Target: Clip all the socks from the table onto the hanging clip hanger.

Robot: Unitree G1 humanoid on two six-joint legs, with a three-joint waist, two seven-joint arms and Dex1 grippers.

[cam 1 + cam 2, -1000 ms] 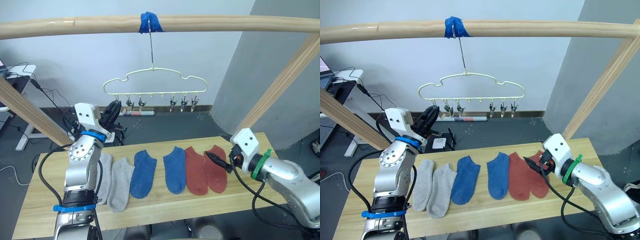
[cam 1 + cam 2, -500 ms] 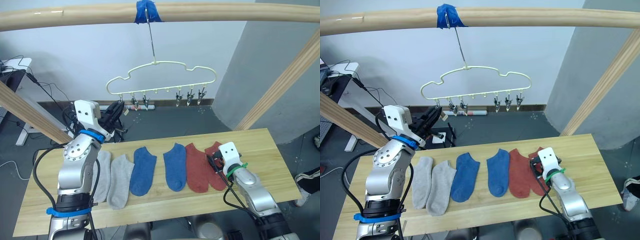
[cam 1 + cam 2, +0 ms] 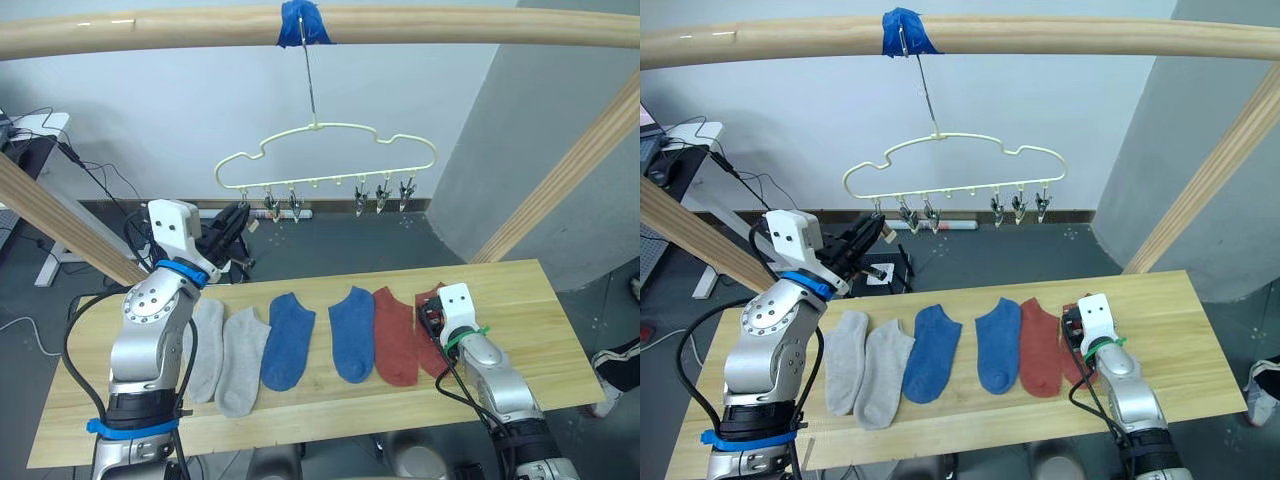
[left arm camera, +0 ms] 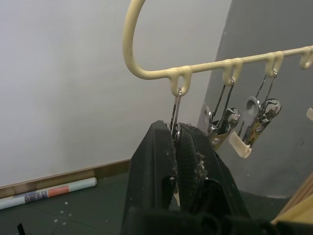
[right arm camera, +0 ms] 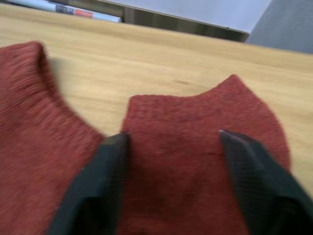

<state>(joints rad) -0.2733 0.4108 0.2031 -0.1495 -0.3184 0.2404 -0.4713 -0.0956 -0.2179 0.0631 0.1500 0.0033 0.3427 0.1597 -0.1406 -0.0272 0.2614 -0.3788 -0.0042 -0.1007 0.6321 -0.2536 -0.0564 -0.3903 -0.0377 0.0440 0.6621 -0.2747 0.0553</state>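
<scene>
Your six socks (image 3: 352,333) lie in a row on the table (image 3: 560,330); the outermost rust-red sock (image 5: 200,147), at the row's 3 o'clock end, sits right under the right gripper (image 5: 171,166). It is soft, light knit: expect it to sag and bunch, so pinch the cuff edge, not the middle. The right gripper's fingers are spread wide, straddling that cuff, low over the cloth; whether they touch it I can't quite tell. Your right forearm reaches in from 5 o'clock. The left gripper (image 4: 177,142) is raised to the clip hanger (image 3: 325,165), clenched on the end clip (image 4: 176,115) at its 9 o'clock end, forearm upright.
</scene>
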